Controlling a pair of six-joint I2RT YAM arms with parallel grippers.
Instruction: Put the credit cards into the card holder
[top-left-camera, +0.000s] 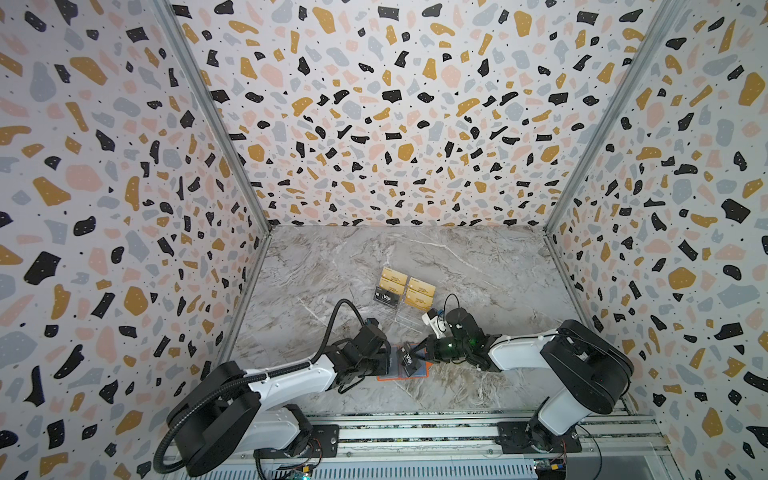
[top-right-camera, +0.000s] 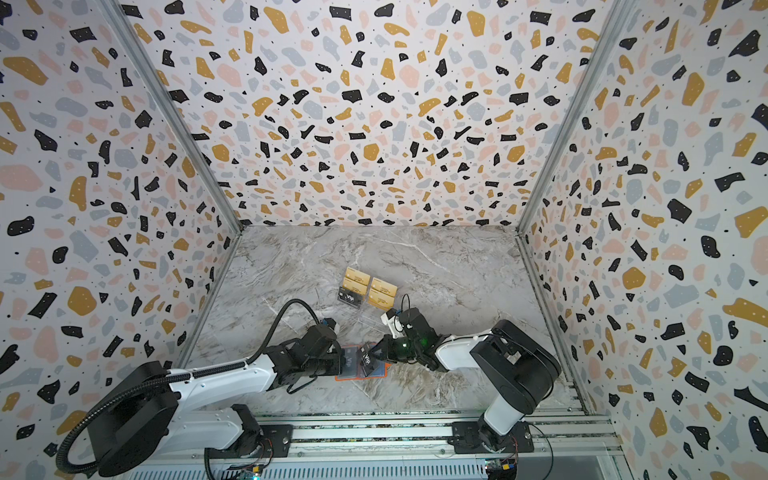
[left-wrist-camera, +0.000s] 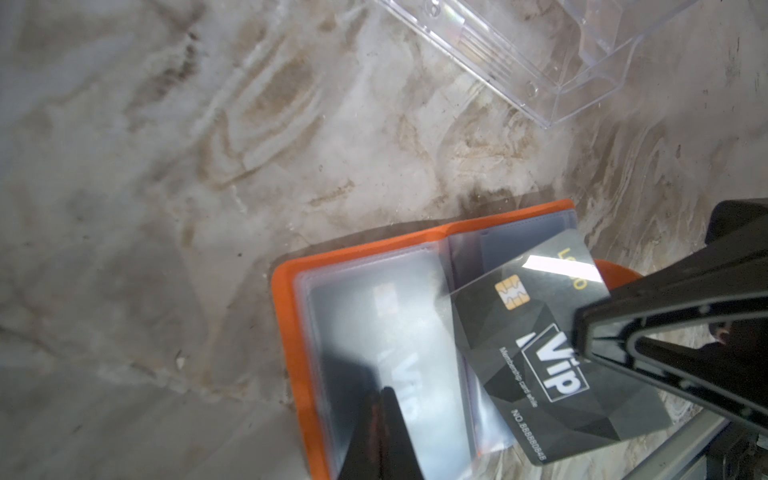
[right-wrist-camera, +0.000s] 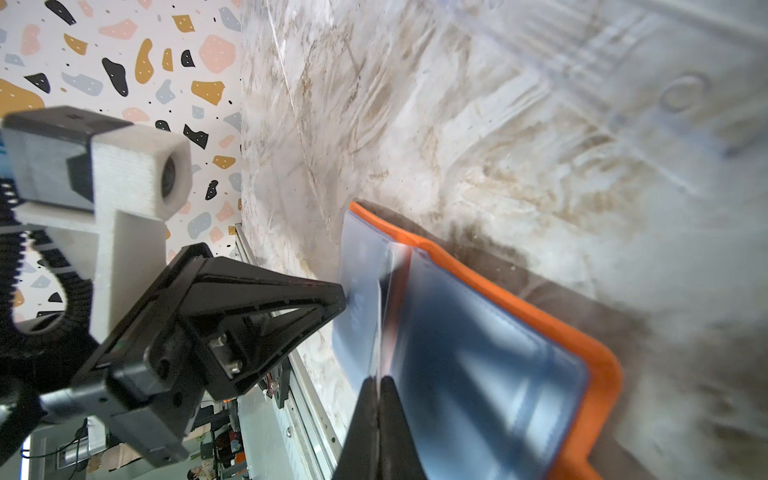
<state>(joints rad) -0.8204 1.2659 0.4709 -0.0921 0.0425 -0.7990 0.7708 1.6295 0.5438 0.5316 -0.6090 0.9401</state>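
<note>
- Card holder (left-wrist-camera: 286, 332) at 6 o'clock of table (top-left-camera: 478, 266), open.
- Pins its 9 o'clock page (left-wrist-camera: 374, 324) with closed left gripper (left-wrist-camera: 388, 395), likely against sliding.
- Clamps Vip card (left-wrist-camera: 540, 374) in right gripper (left-wrist-camera: 579, 332), tilted over 3 o'clock page (left-wrist-camera: 469, 253), likely aiming to slot in.

Right claw (right-wrist-camera: 379, 380) clamped on an edge-on credit card (right-wrist-camera: 385, 299), over open orange card holder (right-wrist-camera: 598, 365) on marble desk (right-wrist-camera: 457, 145); left claw (right-wrist-camera: 338, 297) touching bluish sleeve (right-wrist-camera: 357, 266).

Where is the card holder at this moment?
In a top view the card holder lies open on the table, between the left end effector and the right end effector, camera-side of the stand.
</note>
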